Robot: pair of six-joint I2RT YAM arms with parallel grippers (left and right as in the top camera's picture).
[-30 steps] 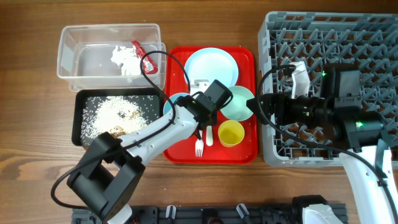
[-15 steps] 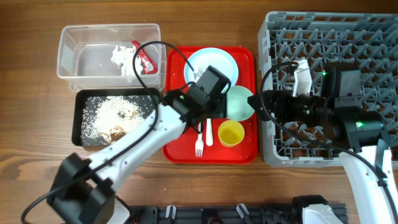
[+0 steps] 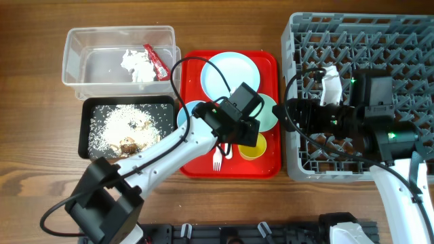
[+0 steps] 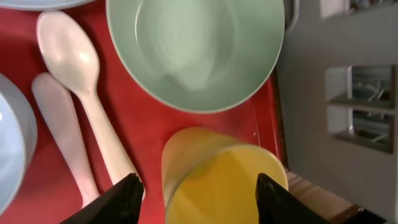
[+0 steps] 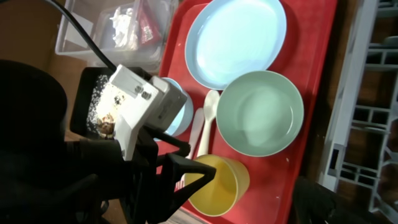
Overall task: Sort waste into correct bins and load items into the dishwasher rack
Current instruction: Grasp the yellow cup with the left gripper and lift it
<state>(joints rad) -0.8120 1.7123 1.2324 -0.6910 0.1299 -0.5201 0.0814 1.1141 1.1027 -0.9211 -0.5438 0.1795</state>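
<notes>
My left gripper stands open over the small yellow cup, one finger outside its left wall, the other over its opening and a gap on the left. The cup sits on the red tray, just below the mint green bowl. The white spoon and fork lie left of the cup. Beside them is the light blue bowl, and the pale blue plate lies at the back of the tray. My right gripper hangs open and holds nothing at the left edge of the grey dishwasher rack.
The clear tub at the back left holds the white tissue and the red-and-white wrapper. In front of it, the black tray holds rice and brown scraps. The left arm crosses the tray's left half.
My left gripper moved from above the cutlery toward the plate, then right and down over the yellow cup, with its jaws wider. The right arm stayed still.
</notes>
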